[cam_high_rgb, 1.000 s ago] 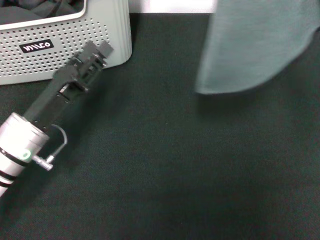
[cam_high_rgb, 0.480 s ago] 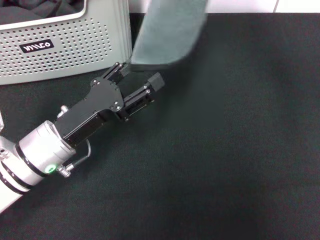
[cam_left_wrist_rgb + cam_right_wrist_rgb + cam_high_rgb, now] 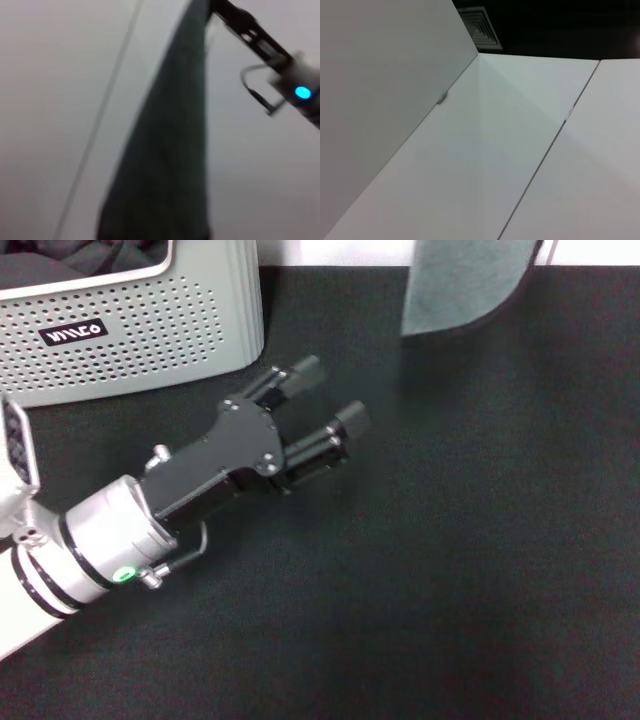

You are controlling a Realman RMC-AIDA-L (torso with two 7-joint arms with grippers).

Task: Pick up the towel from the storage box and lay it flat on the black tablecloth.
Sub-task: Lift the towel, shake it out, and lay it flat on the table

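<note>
The towel (image 3: 462, 285) hangs in the air above the far part of the black tablecloth (image 3: 450, 540), its grey-green face and dark trim showing. Its top runs out of the head view. In the left wrist view the towel (image 3: 170, 150) dangles as a long dark strip from my right gripper (image 3: 214, 9), which is shut on its upper corner. My left gripper (image 3: 325, 395) hovers low over the tablecloth, open and holding nothing, to the left of and below the towel. The storage box (image 3: 130, 330) stands at the far left.
Dark fabric (image 3: 90, 252) lies inside the box. The tablecloth stretches across the whole head view. White wall panels fill the right wrist view.
My left gripper has moved right, away from the box, over the tablecloth. The hanging towel has swung from the right to near the box and back toward the right.
</note>
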